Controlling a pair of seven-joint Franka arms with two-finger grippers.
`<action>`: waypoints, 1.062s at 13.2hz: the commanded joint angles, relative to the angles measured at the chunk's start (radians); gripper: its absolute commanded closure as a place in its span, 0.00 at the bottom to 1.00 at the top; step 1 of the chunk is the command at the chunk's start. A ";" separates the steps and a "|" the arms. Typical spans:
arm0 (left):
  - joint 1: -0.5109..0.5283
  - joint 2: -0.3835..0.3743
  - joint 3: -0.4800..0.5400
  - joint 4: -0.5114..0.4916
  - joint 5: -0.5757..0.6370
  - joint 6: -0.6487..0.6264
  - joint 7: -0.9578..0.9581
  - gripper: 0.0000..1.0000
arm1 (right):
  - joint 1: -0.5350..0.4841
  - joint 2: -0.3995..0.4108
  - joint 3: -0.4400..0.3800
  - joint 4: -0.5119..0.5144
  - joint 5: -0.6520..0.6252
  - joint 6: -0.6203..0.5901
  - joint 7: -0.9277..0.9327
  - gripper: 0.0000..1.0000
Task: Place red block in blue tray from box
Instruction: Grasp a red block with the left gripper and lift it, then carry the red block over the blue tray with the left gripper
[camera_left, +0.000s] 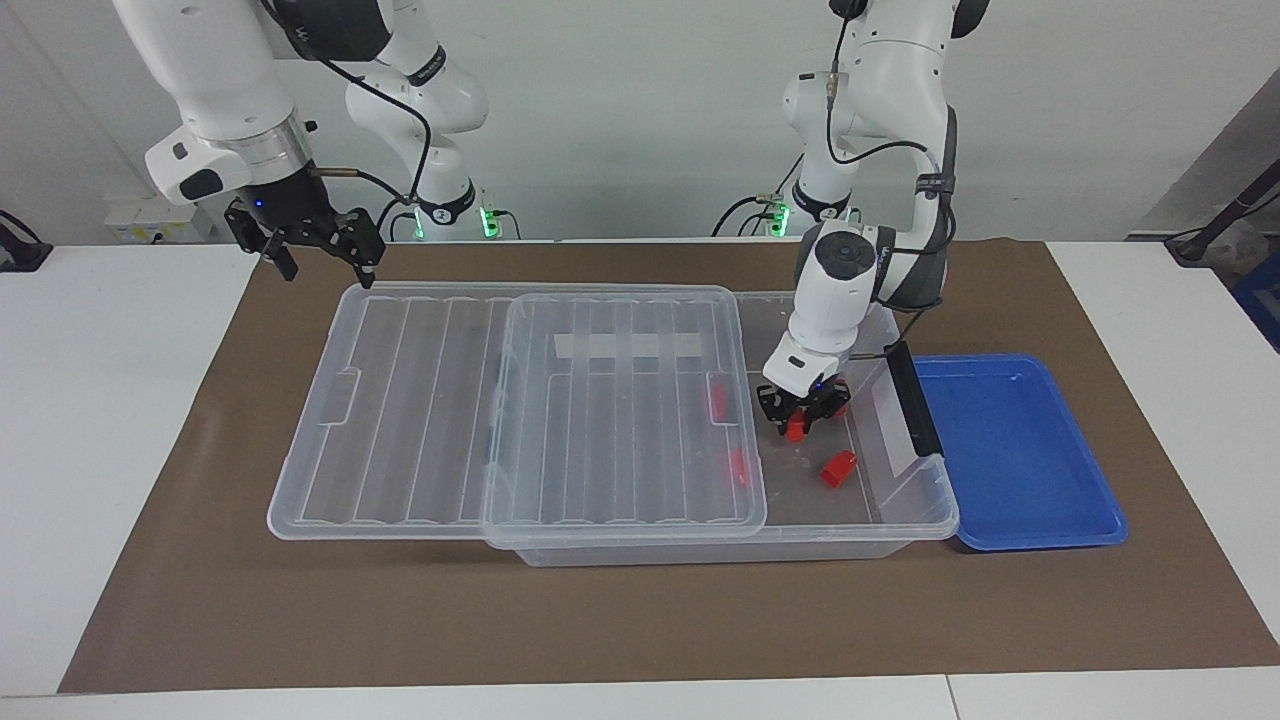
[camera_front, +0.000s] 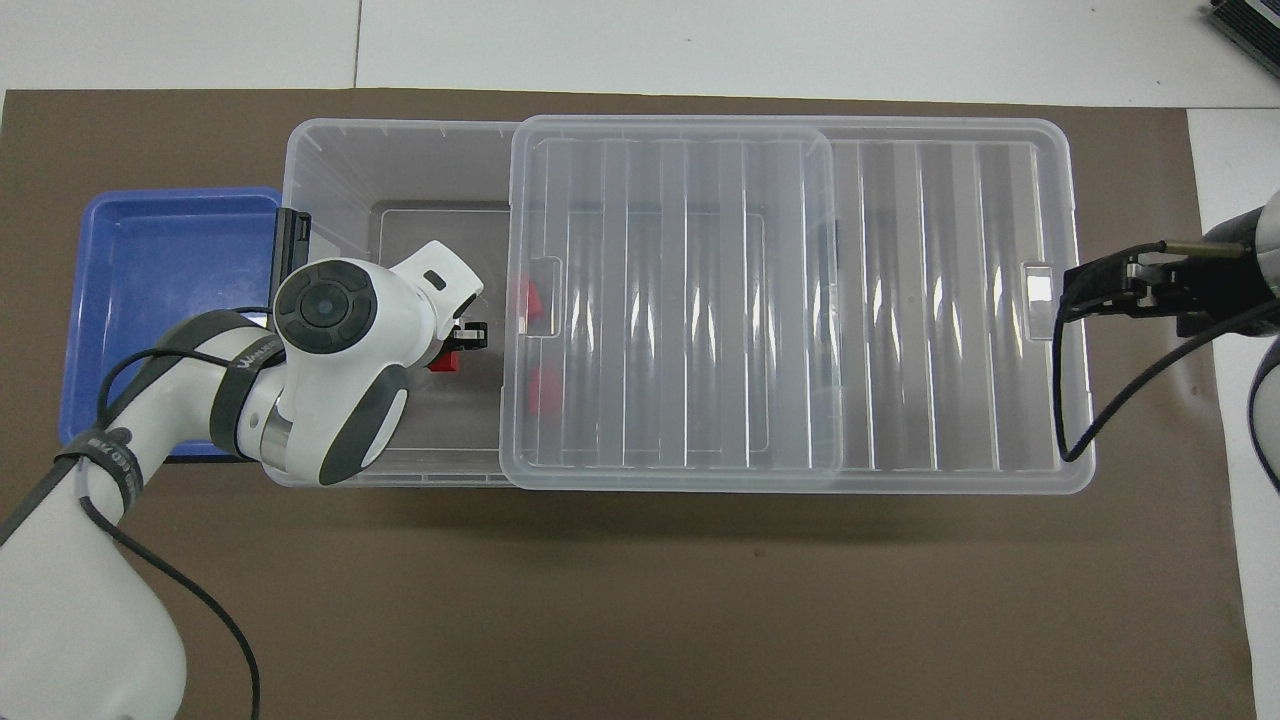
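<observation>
My left gripper (camera_left: 800, 420) is down inside the open end of the clear box (camera_left: 920, 512), shut on a red block (camera_left: 796, 430); both also show in the overhead view, the gripper (camera_front: 465, 343) and the block (camera_front: 443, 362). Another red block (camera_left: 838, 467) lies loose on the box floor, and two more (camera_left: 718, 400) (camera_left: 738, 466) show through the lid. The blue tray (camera_left: 1010, 450) sits beside the box at the left arm's end, also seen from overhead (camera_front: 150, 290). My right gripper (camera_left: 318, 250) is open, up over the lid's end.
The ribbed lid (camera_left: 400, 420) is slid toward the right arm's end and overhangs the box there. A dark grey latch bar (camera_left: 915, 400) stands on the box rim between the box and the tray. A brown mat (camera_left: 640, 620) covers the table.
</observation>
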 joint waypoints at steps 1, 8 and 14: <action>-0.002 -0.038 0.005 0.222 0.023 -0.364 -0.001 1.00 | -0.017 0.009 0.009 0.001 0.002 -0.014 -0.032 0.00; 0.206 -0.063 0.012 0.438 0.020 -0.654 0.458 1.00 | -0.079 -0.045 0.000 -0.188 0.004 0.218 -0.055 1.00; 0.403 -0.078 0.012 0.162 0.011 -0.164 0.706 1.00 | -0.166 -0.028 -0.002 -0.344 -0.001 0.472 -0.099 1.00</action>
